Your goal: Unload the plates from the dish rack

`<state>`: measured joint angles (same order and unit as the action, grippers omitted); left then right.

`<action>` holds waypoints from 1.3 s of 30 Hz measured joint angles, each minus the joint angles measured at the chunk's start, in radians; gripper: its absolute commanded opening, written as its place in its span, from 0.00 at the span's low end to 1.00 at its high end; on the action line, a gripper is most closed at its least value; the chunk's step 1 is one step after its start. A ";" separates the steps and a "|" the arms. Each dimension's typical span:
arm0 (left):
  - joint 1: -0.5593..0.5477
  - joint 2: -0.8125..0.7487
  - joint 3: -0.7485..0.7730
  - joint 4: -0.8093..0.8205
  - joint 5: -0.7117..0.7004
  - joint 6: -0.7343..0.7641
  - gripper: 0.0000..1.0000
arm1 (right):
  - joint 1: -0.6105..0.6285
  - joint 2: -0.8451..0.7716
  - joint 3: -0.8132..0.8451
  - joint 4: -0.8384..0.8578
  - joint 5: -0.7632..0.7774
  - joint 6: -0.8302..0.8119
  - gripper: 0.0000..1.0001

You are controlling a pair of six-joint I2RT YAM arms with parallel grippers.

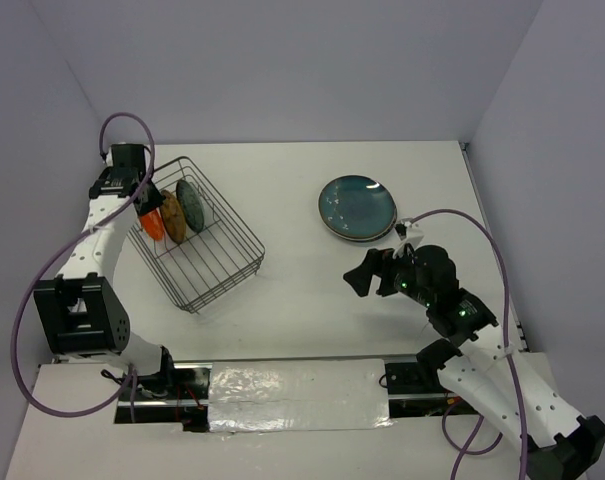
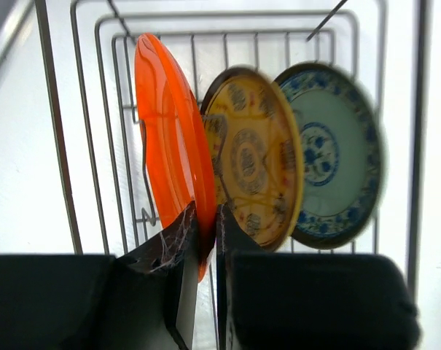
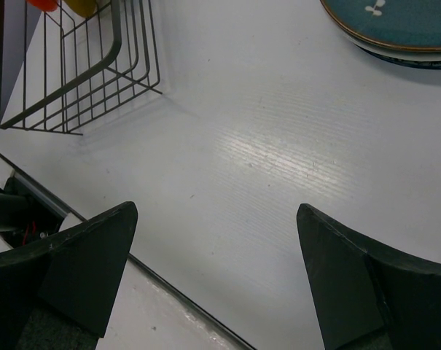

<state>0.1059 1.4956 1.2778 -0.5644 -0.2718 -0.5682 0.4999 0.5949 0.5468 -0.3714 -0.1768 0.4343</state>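
Observation:
The dish rack (image 1: 210,250) stands at the left of the table, holding three small upright plates: an orange plate (image 1: 151,223), a yellowish plate (image 1: 172,217) and a teal-patterned plate (image 1: 192,205). In the left wrist view my left gripper (image 2: 205,233) is shut on the lower rim of the orange plate (image 2: 165,138), with the yellowish plate (image 2: 256,153) and the teal-patterned plate (image 2: 329,153) beside it. A stack with the dark teal plate (image 1: 357,205) on top lies flat at the right. My right gripper (image 3: 216,211) is open and empty above bare table, in front of the stack.
Grey walls close in the table on the left, back and right. The rack's near corner (image 3: 82,73) and the stack's rim (image 3: 395,25) show in the right wrist view. The table's front edge (image 3: 133,259) runs just under the right gripper.

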 measured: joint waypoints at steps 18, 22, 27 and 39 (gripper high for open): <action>-0.558 -0.323 0.139 0.101 -0.032 0.232 0.00 | 0.002 -0.101 0.077 -0.175 0.115 0.026 0.98; -0.946 -0.272 0.190 0.105 -0.113 0.331 0.00 | 0.002 -0.181 0.207 -0.281 0.275 0.062 0.98; -1.227 -0.095 0.233 0.100 -0.317 0.439 0.00 | 0.002 -0.288 0.457 -0.429 0.512 0.101 0.98; -1.333 0.298 0.138 0.130 -0.373 0.486 0.00 | 0.002 -0.357 0.745 -0.604 0.738 0.096 0.98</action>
<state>-1.2274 1.7931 1.4158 -0.4343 -0.6449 -0.0826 0.5018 0.2379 1.2919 -0.9756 0.5613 0.5301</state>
